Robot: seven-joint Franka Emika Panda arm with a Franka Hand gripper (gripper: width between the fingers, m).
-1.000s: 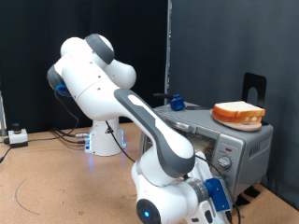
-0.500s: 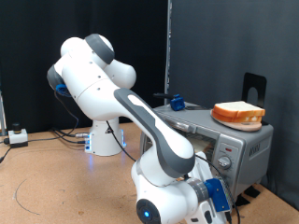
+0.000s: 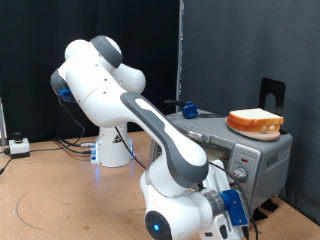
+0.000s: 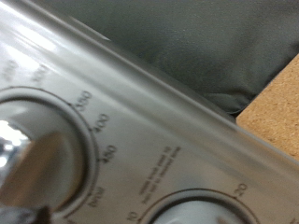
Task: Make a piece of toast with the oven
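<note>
The pincer itself does not show clearly in either picture: in the exterior view the arm's last link and wrist, with its blue fitting, crowd the bottom of the frame and hide the fingers, and in the wrist view only a blurred grey shape at the lower corner might be a fingertip, so whether the fingers are apart or together cannot be told. What the wrist view does make plain is how close the hand is to the oven's (image 3: 240, 145) control panel: a knob (image 4: 37, 163) ringed with temperature numbers fills one side, the arc of a second knob (image 4: 201, 210) with its own printed scale sits beside it, and a corner of cork-brown tabletop (image 4: 276, 98) shows past the oven's edge. That closeness suggests the hand is at the panel to work a dial rather than the door or the bread. Further out, in the exterior view, the oven is a silver-grey box at the right, facing the arm so that its knobs (image 3: 239, 173) lie within reach of the lowered wrist. The piece of toast (image 3: 255, 122) lies flat on the oven's roof, apart from the arm; a second slice lies under it, but whether another is on the rack inside cannot be seen.
</note>
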